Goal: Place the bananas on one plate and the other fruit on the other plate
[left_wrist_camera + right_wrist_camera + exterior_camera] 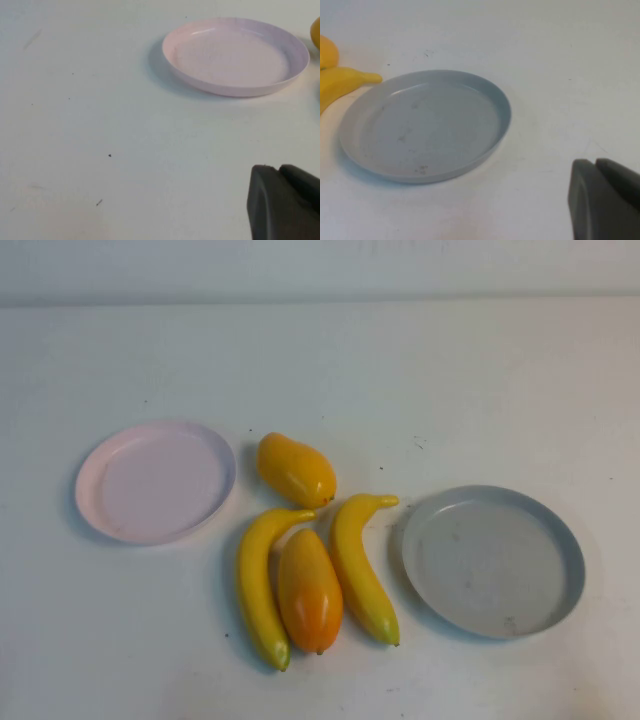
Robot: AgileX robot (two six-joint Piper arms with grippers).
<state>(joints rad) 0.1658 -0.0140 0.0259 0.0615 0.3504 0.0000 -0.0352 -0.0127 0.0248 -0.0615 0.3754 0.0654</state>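
Left gripper (pixel 285 200) and right gripper (pixel 605 197) hover off-plate, both shut. Bananas (pixel 358 565) at the grey plate's (pixel 560 540) nine o'clock look light, slick; grasp mid-curve.

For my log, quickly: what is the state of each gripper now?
Left gripper: near the pink plate, holding nothing; it is shut.
Right gripper: near the grey plate, also shut on nothing.

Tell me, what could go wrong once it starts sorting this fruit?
The redder mango lies wedged between the two bananas, apparently touching both, so gripping any one may nudge its neighbours. All the fruit is rounded and glossy, so the other mango could slip or roll. The left pincer waits near the pink plate, the right pincer near the grey plate; both plates have low rims, so dropped fruit might roll out.
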